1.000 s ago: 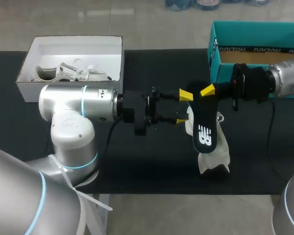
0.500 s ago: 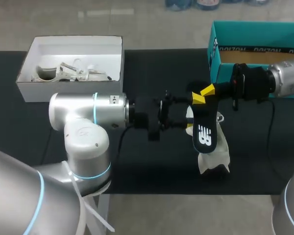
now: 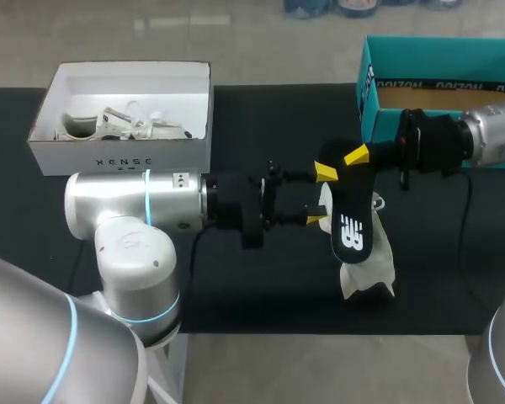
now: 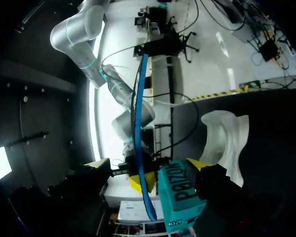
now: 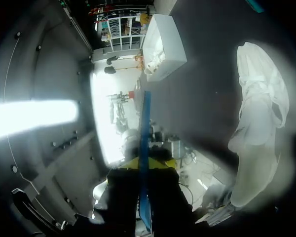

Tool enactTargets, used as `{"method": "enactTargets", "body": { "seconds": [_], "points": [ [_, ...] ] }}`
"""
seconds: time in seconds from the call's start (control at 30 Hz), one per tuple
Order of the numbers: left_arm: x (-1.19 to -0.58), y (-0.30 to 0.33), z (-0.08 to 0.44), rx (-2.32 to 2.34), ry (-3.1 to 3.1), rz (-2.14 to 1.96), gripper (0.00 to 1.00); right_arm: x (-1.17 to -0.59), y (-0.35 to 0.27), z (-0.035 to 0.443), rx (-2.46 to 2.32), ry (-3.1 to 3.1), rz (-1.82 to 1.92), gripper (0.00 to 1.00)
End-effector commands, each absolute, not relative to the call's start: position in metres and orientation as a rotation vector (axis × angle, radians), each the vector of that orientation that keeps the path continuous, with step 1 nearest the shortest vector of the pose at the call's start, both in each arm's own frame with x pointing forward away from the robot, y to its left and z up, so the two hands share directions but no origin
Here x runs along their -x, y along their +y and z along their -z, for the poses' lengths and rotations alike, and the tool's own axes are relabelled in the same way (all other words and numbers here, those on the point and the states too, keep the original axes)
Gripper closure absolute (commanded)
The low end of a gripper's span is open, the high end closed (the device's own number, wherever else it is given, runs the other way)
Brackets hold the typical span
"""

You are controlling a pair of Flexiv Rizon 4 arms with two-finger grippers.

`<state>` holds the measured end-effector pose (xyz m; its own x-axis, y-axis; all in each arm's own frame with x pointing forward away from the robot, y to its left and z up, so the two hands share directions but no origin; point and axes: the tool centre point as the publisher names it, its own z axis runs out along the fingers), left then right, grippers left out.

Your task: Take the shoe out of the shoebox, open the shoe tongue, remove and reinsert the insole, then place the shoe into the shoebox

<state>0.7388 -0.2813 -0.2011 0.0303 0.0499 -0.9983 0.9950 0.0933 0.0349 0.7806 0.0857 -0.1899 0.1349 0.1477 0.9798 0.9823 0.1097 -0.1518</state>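
Observation:
My right gripper (image 3: 356,156) is shut on the toe end of a black insole (image 3: 351,223), which hangs tilted above the table. Beneath it lies the white shoe (image 3: 370,268) on the black mat. My left gripper (image 3: 321,196) stands open just left of the insole, one yellow tip above the other. In the left wrist view the insole (image 4: 140,143) shows edge-on as a thin blue line ahead of the left gripper (image 4: 148,165), in line with the gap; the shoe (image 4: 226,140) lies beside it. The right wrist view shows the insole's edge (image 5: 144,143) running out of the right gripper (image 5: 144,164).
The teal shoebox (image 3: 438,84) stands open at the back right, behind my right arm. A white box (image 3: 118,158) with paper and small items sits at the back left. The mat's front edge runs just below the shoe.
My left arm pushed its open gripper right, up to the insole, then drew it back a little. The right gripper, insole and shoe have stayed put.

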Motion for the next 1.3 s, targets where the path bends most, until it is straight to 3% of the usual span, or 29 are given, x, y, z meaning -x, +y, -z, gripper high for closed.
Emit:
{"method": "enactTargets", "body": {
  "seconds": [0.03, 0.1, 0.2, 0.23, 0.27, 0.3, 0.63, 0.87, 0.93, 1.17, 1.2, 1.23, 1.27, 1.3],
  "points": [
    [-0.739, -0.286, 0.201, -1.192, 1.253, 1.099, 0.0, -0.78, 0.086, 0.19, 1.287, -1.258, 0.942, 1.0],
    [-0.74, -0.287, 0.2, -1.192, 1.251, 1.1, 0.0, -0.78, 0.086, 0.19, 1.287, -1.258, 0.942, 1.0],
    [-0.741, -0.29, 0.199, -1.197, 1.245, 1.1, 0.22, -0.78, 0.086, 0.19, 1.287, -1.258, 0.942, 1.0],
    [-0.742, -0.29, 0.199, -1.197, 1.244, 1.1, 0.52, -0.78, 0.086, 0.19, 1.287, -1.258, 0.942, 1.0],
    [-0.743, -0.291, 0.199, -1.198, 1.244, 1.099, 0.64, -0.78, 0.086, 0.19, 1.287, -1.258, 0.942, 1.0],
    [-0.743, -0.292, 0.199, -1.199, 1.245, 1.098, 0.68, -0.78, 0.086, 0.19, 1.287, -1.258, 0.942, 1.0],
    [-0.745, -0.298, 0.201, -1.198, 1.252, 1.106, 0.56, -0.78, 0.086, 0.19, 1.287, -1.258, 0.942, 1.0],
    [-0.748, -0.3, 0.199, -1.189, 1.264, 1.094, 0.74, -0.78, 0.086, 0.19, 1.287, -1.258, 0.942, 1.0],
    [-0.749, -0.3, 0.197, -1.192, 1.257, 1.085, 1.0, -0.78, 0.086, 0.19, 1.287, -1.258, 0.942, 1.0],
    [-0.745, -0.301, 0.193, -1.176, 1.255, 1.075, 1.0, -0.78, 0.086, 0.19, 1.287, -1.258, 0.942, 1.0],
    [-0.745, -0.3, 0.194, -1.175, 1.268, 1.061, 1.0, -0.78, 0.086, 0.19, 1.287, -1.258, 0.942, 0.8],
    [-0.745, -0.3, 0.194, -1.171, 1.265, 1.074, 1.0, -0.78, 0.086, 0.19, 1.287, -1.258, 0.942, 0.09],
    [-0.745, -0.298, 0.195, -1.168, 1.265, 1.079, 1.0, -0.78, 0.086, 0.19, 1.287, -1.258, 0.942, 0.0],
    [-0.745, -0.297, 0.195, -1.164, 1.278, 1.065, 1.0, -0.78, 0.086, 0.19, 1.287, -1.258, 0.942, 0.0]
  ]
}}
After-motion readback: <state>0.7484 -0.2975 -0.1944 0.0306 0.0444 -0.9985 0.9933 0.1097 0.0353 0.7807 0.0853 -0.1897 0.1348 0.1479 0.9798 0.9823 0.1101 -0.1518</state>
